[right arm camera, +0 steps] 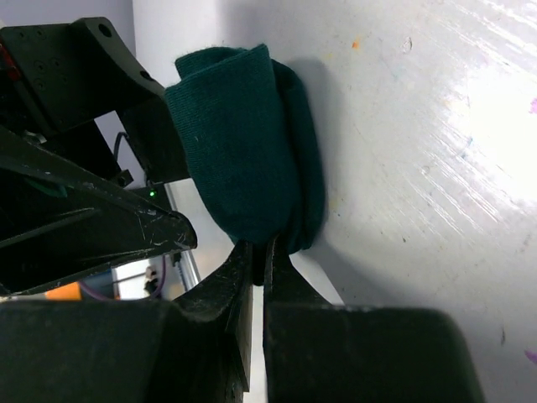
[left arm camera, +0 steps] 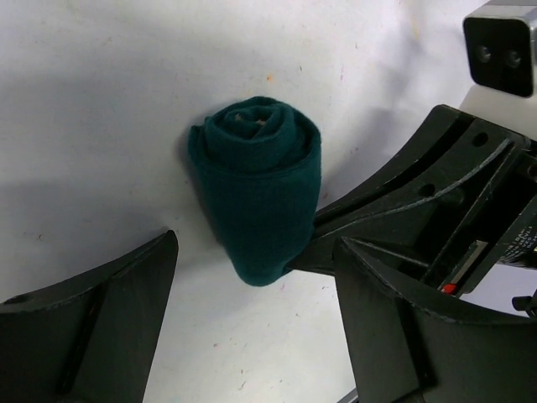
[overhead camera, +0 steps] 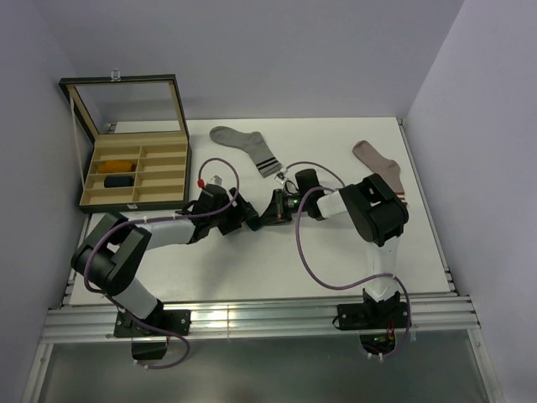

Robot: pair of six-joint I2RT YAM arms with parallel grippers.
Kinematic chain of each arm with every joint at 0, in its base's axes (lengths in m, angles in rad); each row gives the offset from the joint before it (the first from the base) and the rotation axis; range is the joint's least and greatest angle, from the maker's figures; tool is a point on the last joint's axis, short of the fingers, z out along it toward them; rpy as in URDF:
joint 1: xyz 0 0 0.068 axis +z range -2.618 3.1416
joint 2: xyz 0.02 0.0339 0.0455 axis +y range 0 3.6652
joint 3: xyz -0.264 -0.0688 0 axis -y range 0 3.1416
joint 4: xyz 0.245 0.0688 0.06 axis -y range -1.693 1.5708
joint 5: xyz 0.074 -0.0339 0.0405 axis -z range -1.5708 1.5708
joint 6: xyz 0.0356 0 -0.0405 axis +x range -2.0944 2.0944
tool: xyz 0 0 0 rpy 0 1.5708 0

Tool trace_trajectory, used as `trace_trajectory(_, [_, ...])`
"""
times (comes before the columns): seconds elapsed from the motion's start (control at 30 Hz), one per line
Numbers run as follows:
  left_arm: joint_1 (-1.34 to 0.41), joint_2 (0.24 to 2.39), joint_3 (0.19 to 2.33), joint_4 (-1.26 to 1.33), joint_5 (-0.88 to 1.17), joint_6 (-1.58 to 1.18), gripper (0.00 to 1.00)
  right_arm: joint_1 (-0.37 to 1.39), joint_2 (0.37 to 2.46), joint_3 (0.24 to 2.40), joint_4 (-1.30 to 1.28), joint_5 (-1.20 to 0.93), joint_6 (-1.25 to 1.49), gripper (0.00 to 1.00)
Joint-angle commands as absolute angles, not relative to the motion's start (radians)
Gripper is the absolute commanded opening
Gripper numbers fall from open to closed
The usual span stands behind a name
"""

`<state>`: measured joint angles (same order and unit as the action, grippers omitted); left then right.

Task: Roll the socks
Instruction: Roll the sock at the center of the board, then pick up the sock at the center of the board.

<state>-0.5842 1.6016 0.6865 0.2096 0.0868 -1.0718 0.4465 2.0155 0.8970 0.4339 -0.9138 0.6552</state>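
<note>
Teal sock sits rolled up in the wide gap between the open jaws of the left gripper, touching neither. The right gripper has its jaws squeezed shut on the roll's lower edge. If that small pinch slips or tugs sideways, the roll could flop open.

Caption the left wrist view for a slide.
Rolled dark teal sock on the white table, pinched at its edge by the right tool, sitting between the left tool's open fingers.
</note>
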Motion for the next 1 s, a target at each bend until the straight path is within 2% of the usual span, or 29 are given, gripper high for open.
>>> trace_trajectory(0.0, [-0.592,1.624,0.696,0.265,0.051,-1.071,0.79,0.446,2.082,0.916,0.305,-0.890,0.652,0.00])
trace_trajectory(0.5, [-0.635,1.713,0.762,0.161,-0.109,-1.031,0.70,0.437,2.137,0.950,0.328,-0.939,0.755,0.00])
trace_trajectory(0.8, [-0.666,1.730,0.821,0.017,-0.193,-1.020,0.74,0.414,2.183,0.934,0.449,-0.960,0.908,0.00])
trace_trajectory(0.97, [-0.672,1.770,0.860,-0.043,-0.187,-1.008,0.72,0.411,2.187,0.945,0.431,-0.951,0.911,0.01])
